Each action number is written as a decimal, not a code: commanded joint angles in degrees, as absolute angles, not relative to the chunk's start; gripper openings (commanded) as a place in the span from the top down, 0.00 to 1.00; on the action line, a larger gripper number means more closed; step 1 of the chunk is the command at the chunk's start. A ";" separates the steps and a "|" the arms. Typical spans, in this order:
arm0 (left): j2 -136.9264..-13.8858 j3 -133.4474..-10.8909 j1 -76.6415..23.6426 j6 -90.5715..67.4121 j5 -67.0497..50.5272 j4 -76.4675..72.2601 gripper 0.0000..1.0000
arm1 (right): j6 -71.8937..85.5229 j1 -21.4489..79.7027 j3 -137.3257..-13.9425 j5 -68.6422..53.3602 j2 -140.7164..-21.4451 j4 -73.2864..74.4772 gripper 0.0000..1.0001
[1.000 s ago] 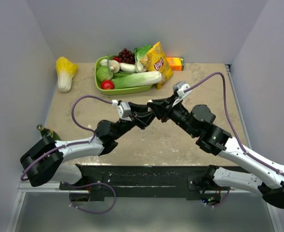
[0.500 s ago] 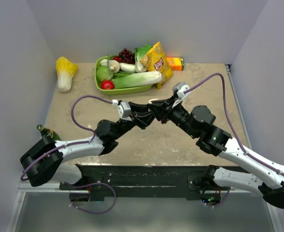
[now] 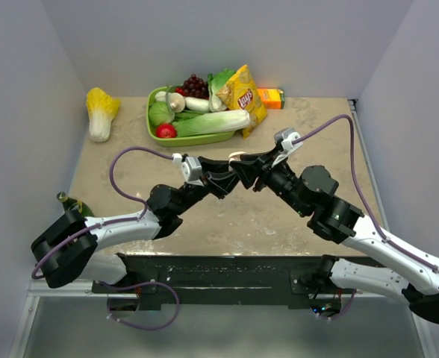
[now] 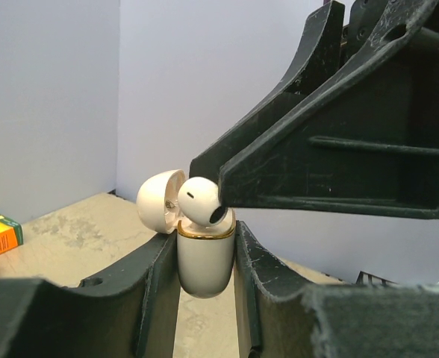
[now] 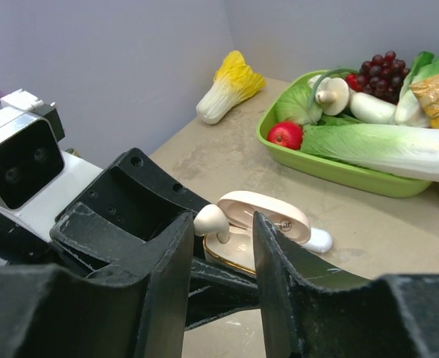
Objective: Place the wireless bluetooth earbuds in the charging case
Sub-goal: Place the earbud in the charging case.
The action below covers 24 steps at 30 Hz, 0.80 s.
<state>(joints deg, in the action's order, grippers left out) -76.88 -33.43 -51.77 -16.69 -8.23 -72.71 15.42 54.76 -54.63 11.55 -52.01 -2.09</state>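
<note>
One earbud [image 4: 201, 200] in charging case [image 4: 204, 265] — perhaps half-seated | left gripper [image 4: 204, 246] clamps case

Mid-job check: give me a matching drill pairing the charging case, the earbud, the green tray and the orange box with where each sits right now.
Things:
1. white pebble-shaped plastic charging case
2. small white plastic earbud
3. green plastic tray
4. small orange cardboard box

Places or states:
A. beside the yellow chip bag
B. standing in the case's open top
C. clamped in the left gripper, lid open
D. holding purple grapes

Pairs: 1-C, 2-B, 3-D, 4-A
</note>
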 commanded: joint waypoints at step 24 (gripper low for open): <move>-75.67 -34.62 -51.68 -12.22 -5.01 -79.54 1.00 | 17.05 54.93 -70.39 22.84 -57.21 13.09 0.16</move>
<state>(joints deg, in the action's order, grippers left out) -76.25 -33.43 -51.77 -15.35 -7.09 -72.79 15.90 54.74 -66.13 17.82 -55.72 8.84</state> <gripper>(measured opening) 0.347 0.826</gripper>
